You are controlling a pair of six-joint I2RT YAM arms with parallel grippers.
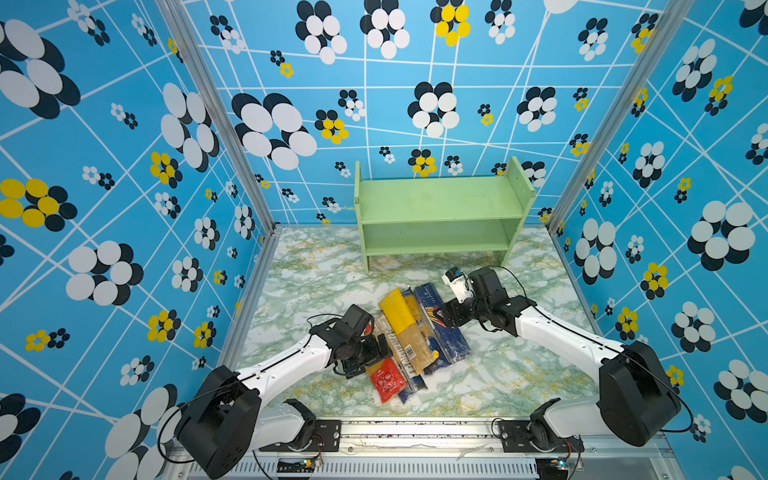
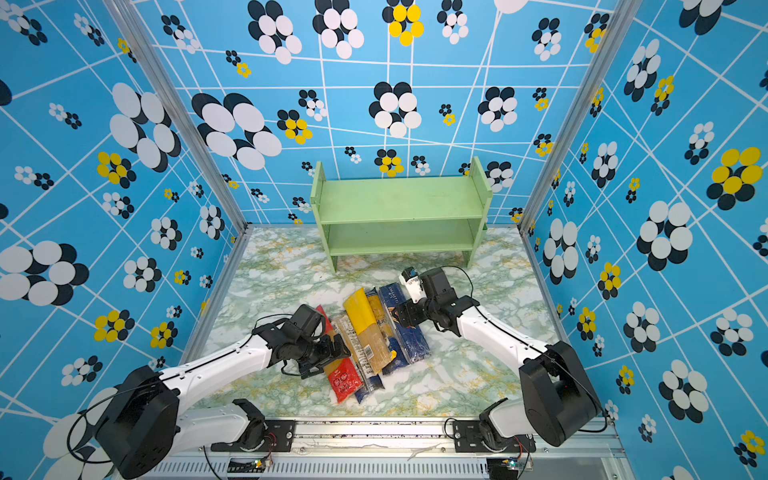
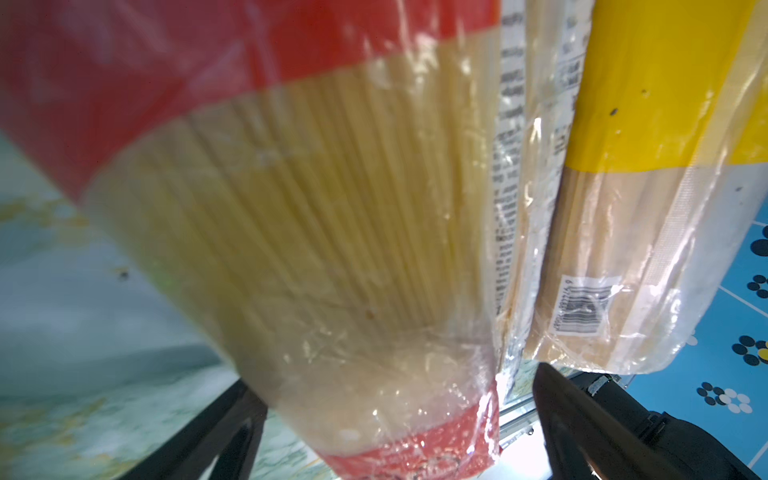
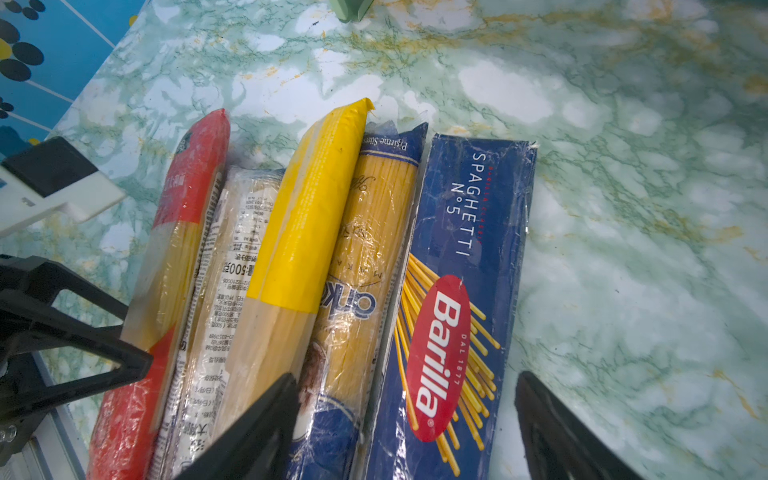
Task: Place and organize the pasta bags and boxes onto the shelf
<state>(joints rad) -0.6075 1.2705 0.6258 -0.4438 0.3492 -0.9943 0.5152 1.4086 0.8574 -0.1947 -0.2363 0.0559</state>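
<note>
At the back of the green-and-white marble table [image 1: 316,274] stands the shelf [image 1: 440,203], a light green wooden unit with two boards, one above the other. Its upright side panels are dotted with small holes. In both top views it stands against the blue flowered wall.

The pasta packs lie well in front of it on the table, side by side in a slanted row and touching or overlapping each other.

- **Box:** the box [image 4: 457,291] is dark blue, with a red oval logo, drawn spaghetti strands and white lettering. It forms the row's right edge in both top views.
- **Blue-ended bag:** the blue-ended bag [image 4: 374,232] lies against the box and shows yellow pasta through clear film.
- **Yellow-topped bag:** the yellow-topped bag [image 4: 307,216] rests partly on top of its neighbours.
- **Clear bag:** the clear bag [image 4: 232,266] carries a white label of small print.
- **Red-ended bag:** the red-ended bag [image 4: 187,199] is red at both ends with pale strands between, and it forms the row's left edge.

The right gripper [image 4: 407,415] hangs over the box and the blue-ended bag. Its fingers are spread wide to either side and hold nothing.

The left gripper [image 3: 395,419] is spread fully, with the red-ended bag passing between its fingers, and it is not clamped on the bag.
</note>
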